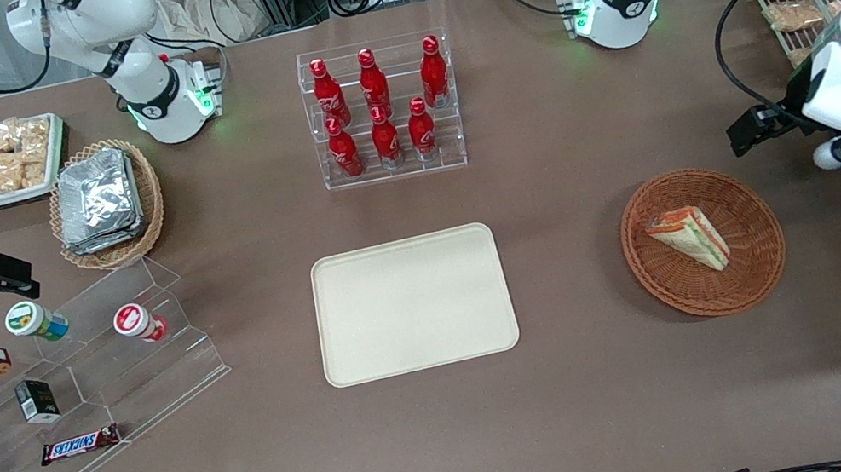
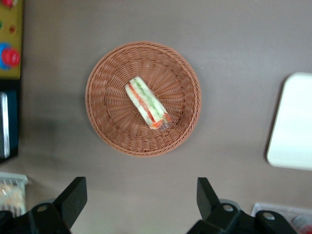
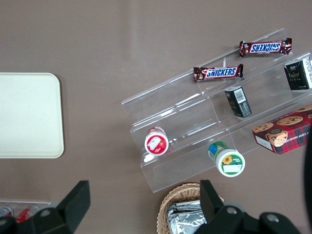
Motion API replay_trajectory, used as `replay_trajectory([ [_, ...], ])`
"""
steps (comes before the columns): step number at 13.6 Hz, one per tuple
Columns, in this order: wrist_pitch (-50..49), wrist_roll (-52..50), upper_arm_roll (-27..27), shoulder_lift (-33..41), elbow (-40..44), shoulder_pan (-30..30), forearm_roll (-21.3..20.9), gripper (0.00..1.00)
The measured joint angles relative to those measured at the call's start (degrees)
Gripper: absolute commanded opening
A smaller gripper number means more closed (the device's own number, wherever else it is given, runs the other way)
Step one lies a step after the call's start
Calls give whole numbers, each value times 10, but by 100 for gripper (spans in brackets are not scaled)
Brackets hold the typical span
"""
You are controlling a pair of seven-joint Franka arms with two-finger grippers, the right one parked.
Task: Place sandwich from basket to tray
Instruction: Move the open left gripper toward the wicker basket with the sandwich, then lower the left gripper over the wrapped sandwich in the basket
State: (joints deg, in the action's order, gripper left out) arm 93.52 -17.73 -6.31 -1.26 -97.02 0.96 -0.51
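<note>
The big brown table (image 1: 607, 411) is seen with the cream tray (image 1: 413, 304) lying flat in the middle, and nothing has been put on the tray yet. Toward the working arm's end of the table, the round brown basket (image 1: 703, 241) is found, well apart from the tray, and the sandwich (image 1: 689, 237) is lying in it on its side. The gripper (image 2: 141, 202) is held high above the table, near the basket but not over it, and its two black fingers (image 2: 73, 197) are spread wide with nothing between them. Some things could go wrong from here. The sandwich is wrapped in clear film, so it may be slippery and could be dropped on the way. It is soft, so it could be squashed if it is pinched too hard. It lies at a slant, so it could be missed or pushed aside if the fingers are not turned to match it. The basket is light, so it could be bumped or lifted along with the sandwich. Some writing can be read. "SNICKERS" is printed on two candy bars (image 3: 218, 73) on the clear stand (image 3: 195, 126). White looping writing is seen on the red bottles (image 1: 381, 109), but it cannot be read for sure.
</note>
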Motion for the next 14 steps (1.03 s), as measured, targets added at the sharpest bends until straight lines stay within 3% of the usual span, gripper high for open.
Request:
replay_trajectory([
  [7, -19, -207, 2, -68, -4, 24, 15, 100],
  [14, 55, -240, 1, -180, -6, 23, 19, 100],
])
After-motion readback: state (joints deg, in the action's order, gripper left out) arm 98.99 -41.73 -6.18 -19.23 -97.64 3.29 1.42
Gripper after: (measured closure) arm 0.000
